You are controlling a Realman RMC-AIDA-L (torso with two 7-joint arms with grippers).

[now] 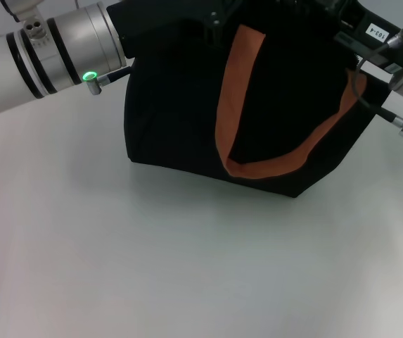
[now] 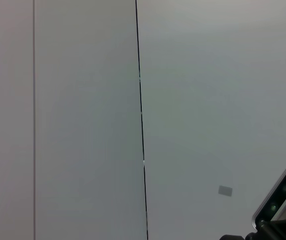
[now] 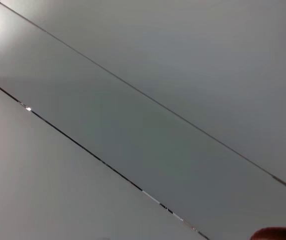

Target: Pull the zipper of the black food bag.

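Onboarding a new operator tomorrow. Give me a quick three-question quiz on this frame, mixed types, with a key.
1. True or false: the black bag lies flat and folded on the table.
2. Multiple choice: the strap on the bag's near face is A) blue, B) orange-brown, C) white.
3. Short answer: can you see the zipper pull, or either gripper's fingers, in any view?

Key
1. False. It stands boxy and upright, with the left arm and the right arm reaching in at its top from either side.
2. B.
3. No. The head view cuts off the bag's top, and both wrist views show mostly pale panels.
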